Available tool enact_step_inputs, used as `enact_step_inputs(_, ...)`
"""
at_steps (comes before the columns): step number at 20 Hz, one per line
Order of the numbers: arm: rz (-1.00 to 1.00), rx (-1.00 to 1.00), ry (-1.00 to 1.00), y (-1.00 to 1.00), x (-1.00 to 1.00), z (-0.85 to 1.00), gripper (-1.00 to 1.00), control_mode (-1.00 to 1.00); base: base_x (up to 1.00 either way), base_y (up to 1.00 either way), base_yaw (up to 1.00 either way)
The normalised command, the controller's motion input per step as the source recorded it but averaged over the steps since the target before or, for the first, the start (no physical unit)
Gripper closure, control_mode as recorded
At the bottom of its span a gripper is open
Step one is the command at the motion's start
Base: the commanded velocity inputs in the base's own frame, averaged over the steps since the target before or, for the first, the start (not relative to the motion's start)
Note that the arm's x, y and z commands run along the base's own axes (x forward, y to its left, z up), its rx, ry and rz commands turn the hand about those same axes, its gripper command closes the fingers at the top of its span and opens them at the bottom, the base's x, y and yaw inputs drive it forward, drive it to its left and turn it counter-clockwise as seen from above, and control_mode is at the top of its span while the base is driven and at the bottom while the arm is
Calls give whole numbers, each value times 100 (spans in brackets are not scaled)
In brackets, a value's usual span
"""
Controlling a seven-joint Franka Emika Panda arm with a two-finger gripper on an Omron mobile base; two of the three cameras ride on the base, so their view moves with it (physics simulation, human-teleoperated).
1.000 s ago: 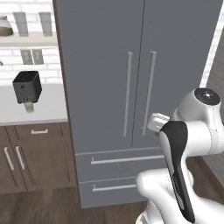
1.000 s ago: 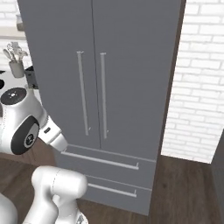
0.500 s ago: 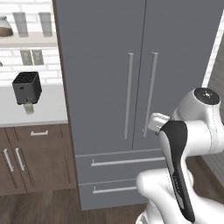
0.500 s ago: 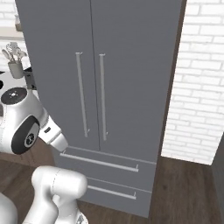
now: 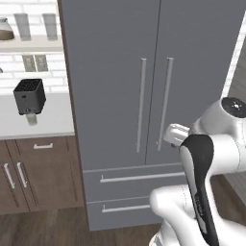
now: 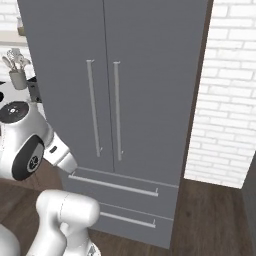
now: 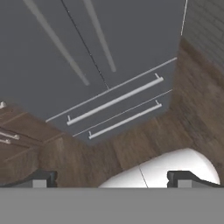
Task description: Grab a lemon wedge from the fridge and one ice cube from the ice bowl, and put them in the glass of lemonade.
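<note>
The grey fridge (image 5: 110,96) stands straight ahead with both doors shut, also seen in the right base view (image 6: 150,75) and slanted in the hand view (image 7: 131,39). Two slim vertical handles (image 5: 142,103) meet at its middle, above two drawers (image 5: 139,177). My gripper (image 7: 113,180) is open, its fingertips (image 7: 40,179) wide apart with nothing between them, and it looks down at the drawers and the floor, well back from the fridge. The small glass of lemonade (image 5: 31,118) stands on the counter left of the fridge. The lemon wedge, ice cube and ice bowl are out of view.
A black toaster (image 5: 30,96) sits on the white counter (image 5: 55,120) over brown cabinets (image 5: 38,173). A shelf above carries tall glasses (image 5: 21,26). A utensil holder (image 6: 17,76) stands at the left. A white brick wall (image 6: 230,100) flanks the fridge's right, above wooden floor (image 7: 188,105).
</note>
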Motion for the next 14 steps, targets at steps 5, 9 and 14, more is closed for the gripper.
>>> enact_step_inputs(5, 22, -19, -50, 28, -34, 95, -100, -100, 0, 0, 0)
enact_step_inputs(9, 27, -26, -12, 18, 16, 100, -100, -100, 0, 0, 0)
enact_step_inputs(14, 5, -4, -7, -7, 16, 24, -100, -100, 0, 0, 0)
